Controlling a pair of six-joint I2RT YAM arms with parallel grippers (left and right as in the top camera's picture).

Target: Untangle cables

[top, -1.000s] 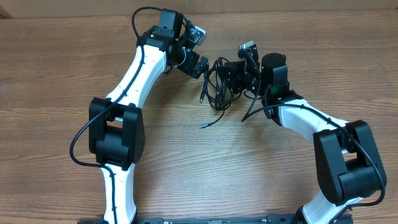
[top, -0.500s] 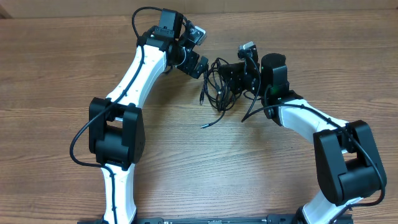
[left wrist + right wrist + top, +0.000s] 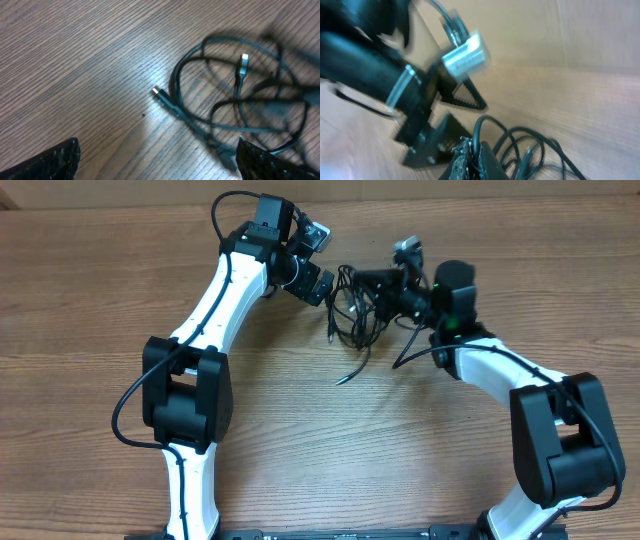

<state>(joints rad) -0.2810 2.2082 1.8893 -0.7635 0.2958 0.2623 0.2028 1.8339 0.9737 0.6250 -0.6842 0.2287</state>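
The cables are thin black cords in a tangled bundle of loops on the wooden table, between my two grippers. My right gripper is shut on one cable loop at the bundle's far side. In the right wrist view its fingers pinch that loop, and the other cables trail off to the right. My left gripper stands open just left of the bundle, with nothing between its fingers. In the left wrist view the cables lie ahead to the right, with a plug end pointing left.
One loose cable end trails toward the table's front. The left arm's open fingers show close in front of the right wrist camera. Each arm's own thicker black wire hangs beside it. A pale wall rises behind the table.
My right gripper has shut on a cable loop and moved up. The bundle and its loose end have shifted with it. The left arm has not moved.
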